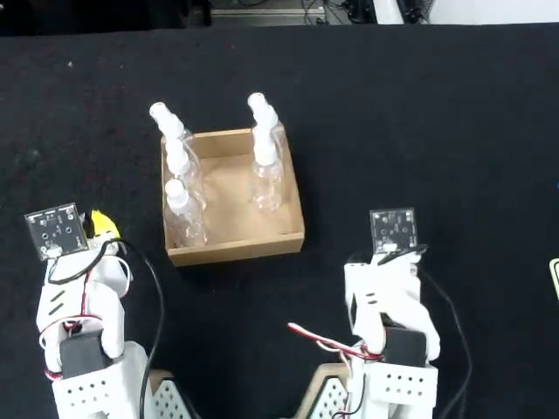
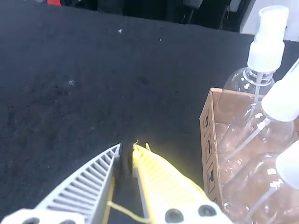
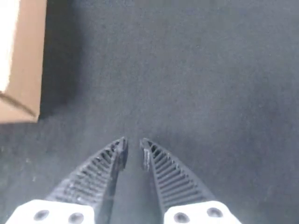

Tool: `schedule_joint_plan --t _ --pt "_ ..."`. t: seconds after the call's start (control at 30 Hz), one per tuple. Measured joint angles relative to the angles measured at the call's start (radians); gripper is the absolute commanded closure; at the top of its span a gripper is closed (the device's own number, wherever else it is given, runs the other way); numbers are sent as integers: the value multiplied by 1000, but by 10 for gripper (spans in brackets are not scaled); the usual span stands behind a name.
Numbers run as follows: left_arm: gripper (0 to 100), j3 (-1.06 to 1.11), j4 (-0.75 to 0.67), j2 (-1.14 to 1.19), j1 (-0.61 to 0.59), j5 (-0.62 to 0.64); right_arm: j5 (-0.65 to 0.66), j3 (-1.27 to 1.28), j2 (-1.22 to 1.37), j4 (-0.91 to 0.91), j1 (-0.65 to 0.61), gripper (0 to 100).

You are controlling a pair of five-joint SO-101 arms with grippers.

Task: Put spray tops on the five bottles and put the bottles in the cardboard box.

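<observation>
Black tabletop (image 1: 419,113). Cardboard box (image 1: 236,246) sits mid-tabletop, ahead of both arms. High view: five bottles (image 1: 186,223) stand inside it, three on the left arm's side and two on the right, all with white spray tops (image 1: 161,113). Left wrist view adds dip tubes (image 2: 256,88) inside the clear bottles. Right wrist view catches a box corner. Left tool (image 2: 126,149) and right tool (image 3: 133,142) have their fingers nearly pressed together, empty, over bare tabletop.

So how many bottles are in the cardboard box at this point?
5. Three line the cardboard box on the left arm's side: far-left bottle, middle-left bottle, near-left bottle. Two on the right arm's side: far-right bottle, near-right bottle. None looks hidden.
</observation>
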Motion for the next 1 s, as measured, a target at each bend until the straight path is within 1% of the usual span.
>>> schedule_joint_plan --t 0.1,0.17,0.27,0.4,0.7,0.97,1.0 --pt "970 0 17 0 0 -8 0 0 0 64 0 983" --pt "970 0 68 0 0 -55 0 0 0 87 0 983" --pt "970 0 144 0 0 -107 0 0 0 98 0 983" --pt "970 3 186 0 0 -115 0 0 0 101 0 985" --pt "970 54 189 0 0 -87 0 0 0 101 0 984" --pt "970 91 189 -2 0 -83 0 0 0 101 0 984" --pt "970 101 189 0 14 -87 0 0 0 101 0 984"
